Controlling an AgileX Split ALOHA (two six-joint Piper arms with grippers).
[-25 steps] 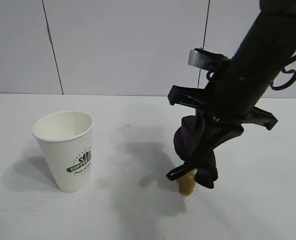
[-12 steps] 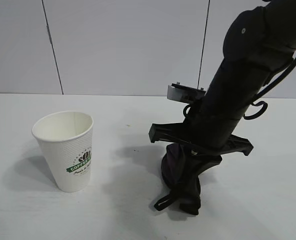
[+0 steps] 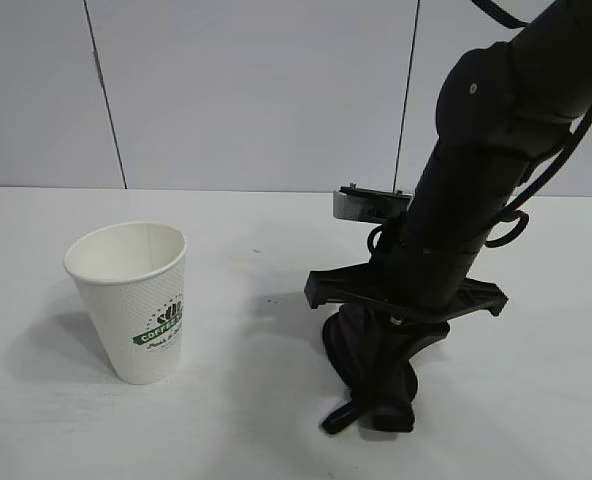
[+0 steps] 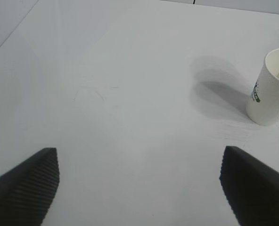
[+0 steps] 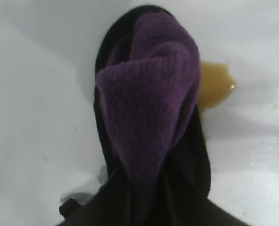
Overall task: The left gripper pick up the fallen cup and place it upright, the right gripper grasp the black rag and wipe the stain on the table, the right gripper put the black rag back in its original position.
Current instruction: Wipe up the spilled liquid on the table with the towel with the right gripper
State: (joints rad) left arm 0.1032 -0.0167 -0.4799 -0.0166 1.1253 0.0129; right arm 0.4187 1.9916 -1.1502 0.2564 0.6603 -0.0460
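Lowered since a second ago, right gripper point(image 3: 374, 395) is clamping the black rag point(image 3: 361, 350) and pressing it on the table point(image 3: 246, 420), covering the stain point(image 5: 214, 84) partly. Cup point(image 3: 134, 300) is standing upright, well apart leftward. Left gripper point(image 4: 139, 188) is hovering spread wide over bare tabletop.

Cup point(image 3: 131, 300) left of rag point(image 3: 371, 370)
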